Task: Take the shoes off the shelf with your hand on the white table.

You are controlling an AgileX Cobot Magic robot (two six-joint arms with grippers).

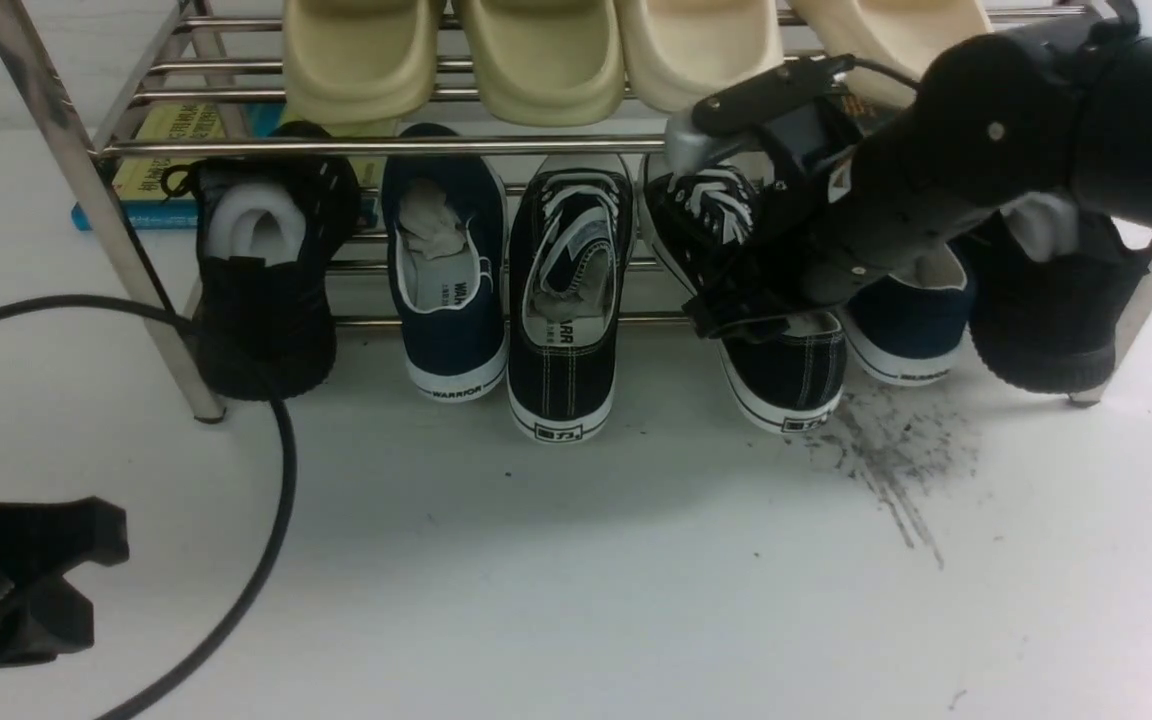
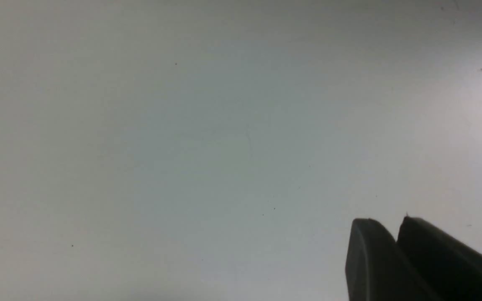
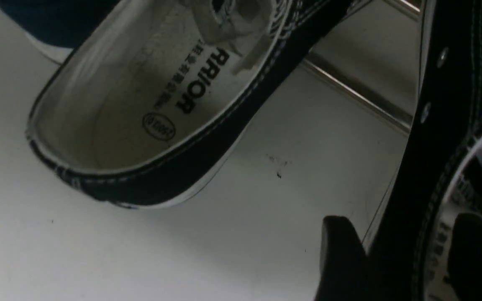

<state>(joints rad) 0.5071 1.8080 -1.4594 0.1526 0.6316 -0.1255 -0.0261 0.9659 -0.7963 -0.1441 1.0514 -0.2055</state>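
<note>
The right gripper [image 3: 404,221] stands wide, straddling the canvas side wall of the sneaker [image 1: 786,375]. The shoe looks light but floppy. Pinch that wall near the stiffer heel.

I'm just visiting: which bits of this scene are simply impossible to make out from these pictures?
Right gripper: front view, black against the black sneaker; right wrist view shows only fingertips.
Left gripper: cut off by front view's corner; jaw gap unclear.
Right-hand sneaker: opening covered by the right arm, front view.
Yellow book behind the shelf: title too small, front view.
Slippers: cut by front view's top edge.
</note>
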